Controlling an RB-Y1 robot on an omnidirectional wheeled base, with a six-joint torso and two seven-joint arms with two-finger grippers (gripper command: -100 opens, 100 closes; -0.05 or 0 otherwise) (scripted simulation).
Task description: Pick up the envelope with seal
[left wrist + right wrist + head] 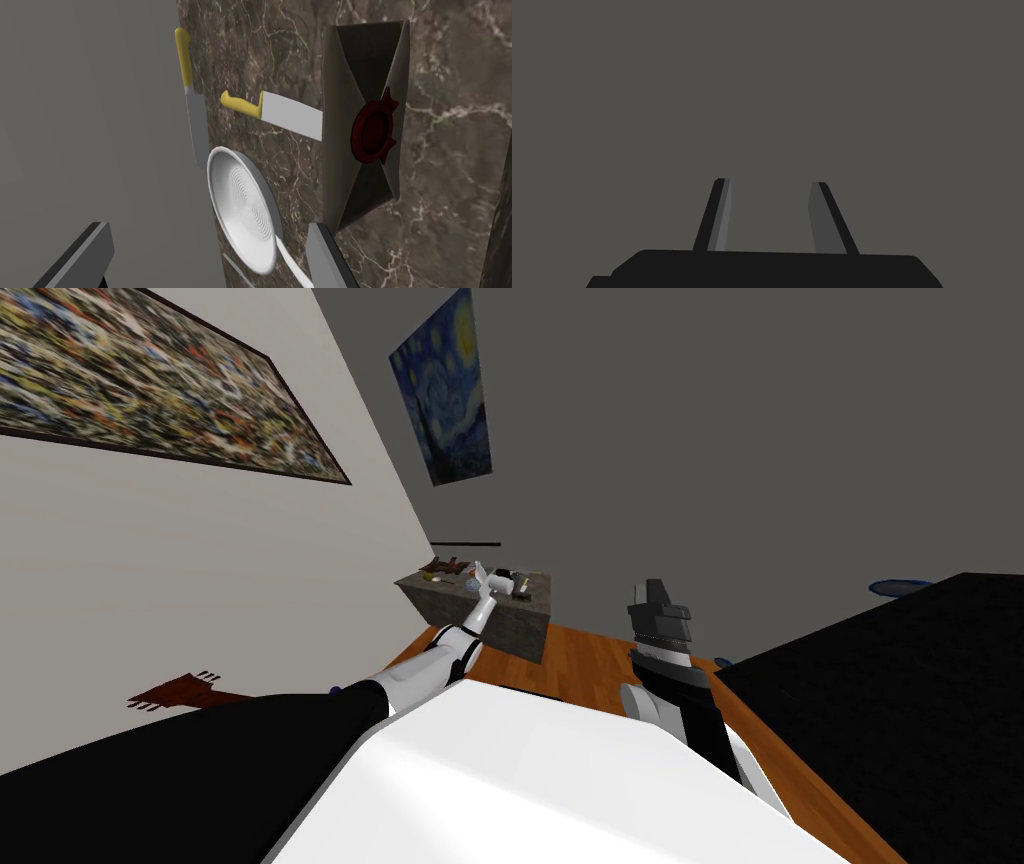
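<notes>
Left gripper [206, 227] wide open, nothing between fingers, over marble counter [450, 150]. Right gripper [770, 181] also spread, before flat grey surface. White pan [242, 200] nearest, handle partly hidden behind finger. Just beside pan, envelope [362, 75] on counter: grey-brown, dark red seal [372, 132]. Beyond pan, yellow-handled knife [191, 97] and second knife [280, 112], blade end hidden at envelope edge.

1. A pale wall [200, 578] on the left carries a long speckled painting [150, 378] of many colours in a dark frame.
2. The adjoining dark grey wall [720, 438] bears a blue, swirling night-sky painting [445, 388], with a thin dark bar [465, 544] below it.
3. The surface [505, 628], a brown stone-patterned block with pale veins, stands near the corner where the two walls meet.
4. The floor [590, 658] is warm orange-brown wood planks.
5. A black area [900, 708] lies on the right.
</notes>
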